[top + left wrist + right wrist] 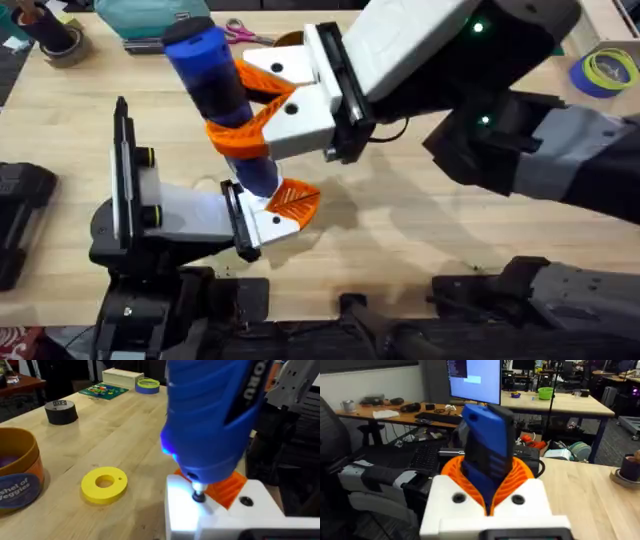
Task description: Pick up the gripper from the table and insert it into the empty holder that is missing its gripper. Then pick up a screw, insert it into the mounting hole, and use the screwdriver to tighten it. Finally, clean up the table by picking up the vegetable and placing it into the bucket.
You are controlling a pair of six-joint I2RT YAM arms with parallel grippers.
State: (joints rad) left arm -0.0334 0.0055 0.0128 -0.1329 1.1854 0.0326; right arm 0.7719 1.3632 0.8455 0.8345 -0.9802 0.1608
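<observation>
My right gripper reaches in from the right, its orange ribbed pads shut on the blue screwdriver, which stands nearly upright. The screwdriver's metal tip presses into a hole in the white holder on my left gripper. The orange gripper sits in that holder just behind the tip. A blue light glows on the screwdriver body. The screw is hidden under the tip. The bucket stands off to one side. The vegetable is out of view. In the right wrist view the screwdriver sits between the pads.
A flat yellow ring disc lies on the wood between the bucket and the holder. A black tape roll, a green board and a blue-yellow tape roll sit farther off. Scissors lie at the back.
</observation>
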